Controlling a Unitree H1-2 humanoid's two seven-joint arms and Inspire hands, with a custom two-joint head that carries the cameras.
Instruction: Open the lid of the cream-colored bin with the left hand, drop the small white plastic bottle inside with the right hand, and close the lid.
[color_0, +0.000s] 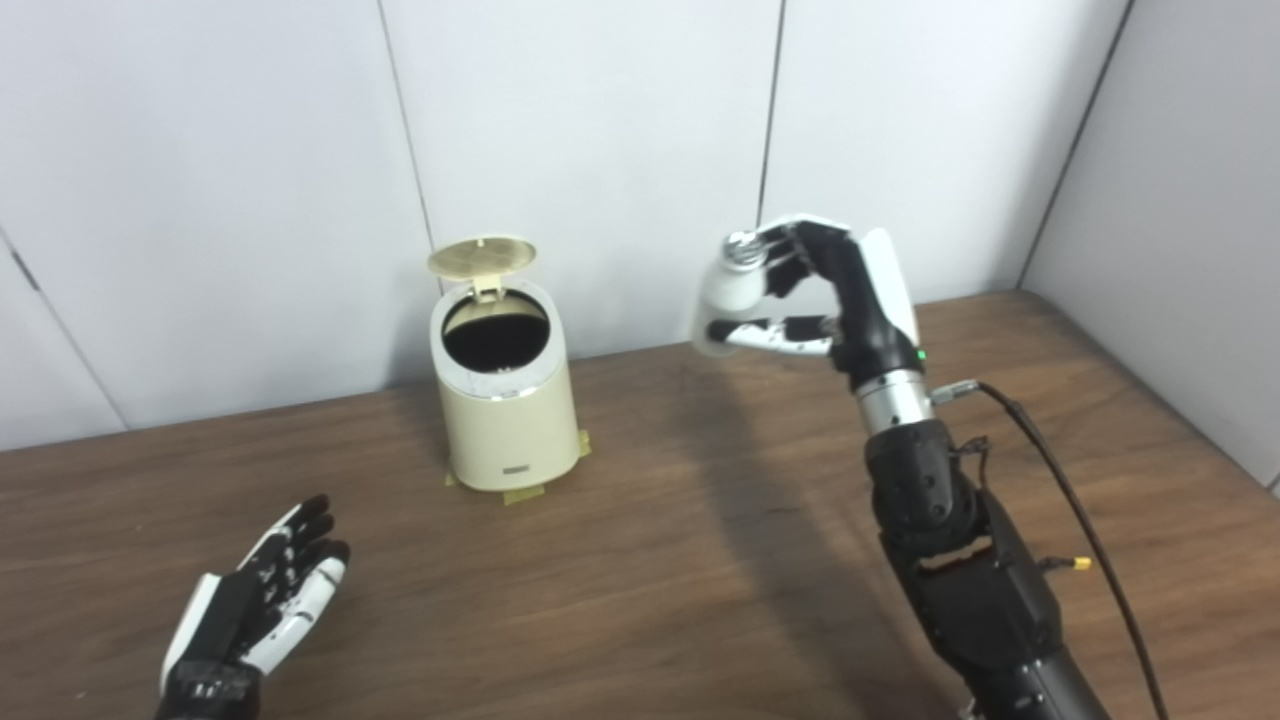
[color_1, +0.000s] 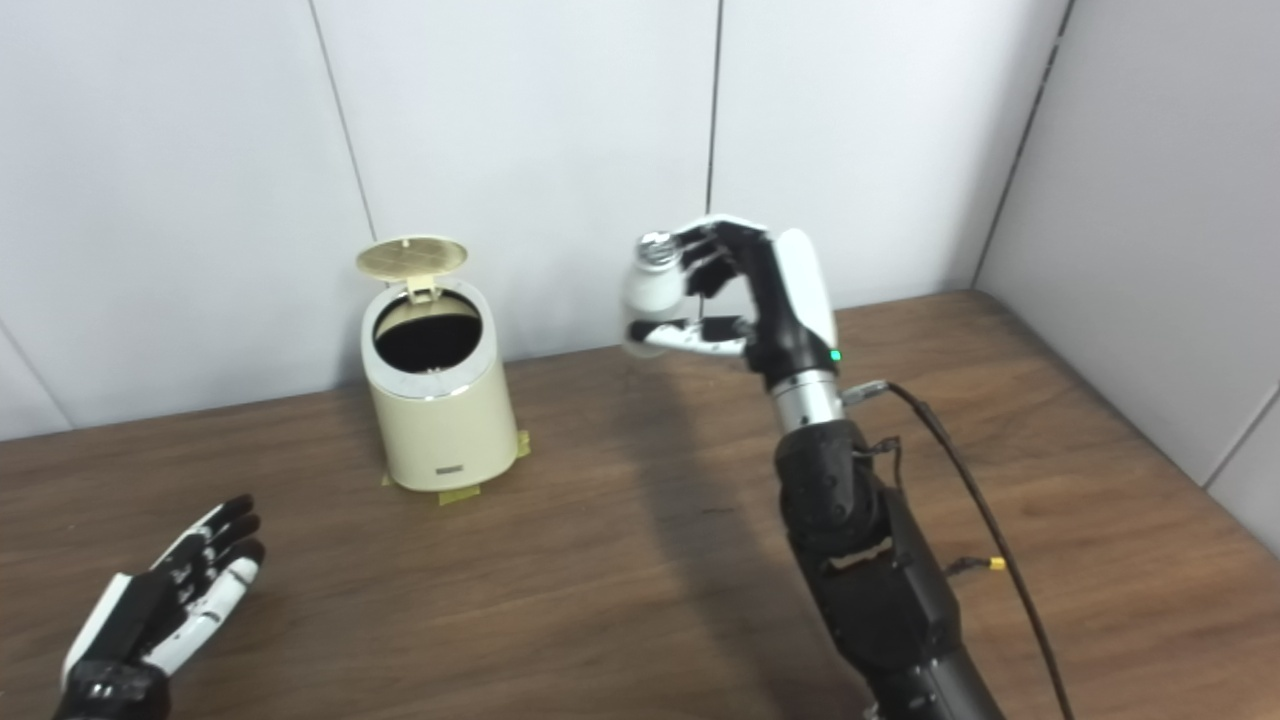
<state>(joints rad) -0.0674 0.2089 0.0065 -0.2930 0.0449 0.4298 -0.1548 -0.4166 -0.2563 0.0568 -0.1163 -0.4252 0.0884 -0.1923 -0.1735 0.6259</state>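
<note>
The cream-colored bin (color_0: 507, 420) stands near the back of the wooden table, left of centre. Its round lid (color_0: 482, 256) is tipped up and back, leaving the dark inside open to view. My right hand (color_0: 830, 300) is raised well above the table, to the right of the bin, and is shut on the small white plastic bottle (color_0: 728, 290), which has a silver cap at its top. My left hand (color_0: 270, 595) lies low over the table's front left, palm up, fingers spread and holding nothing, well in front of the bin.
Yellow tape tabs (color_0: 524, 492) stick out from under the bin's base. White wall panels (color_0: 600, 150) run close behind the bin and along the right side. A black cable (color_0: 1050, 470) hangs off my right forearm.
</note>
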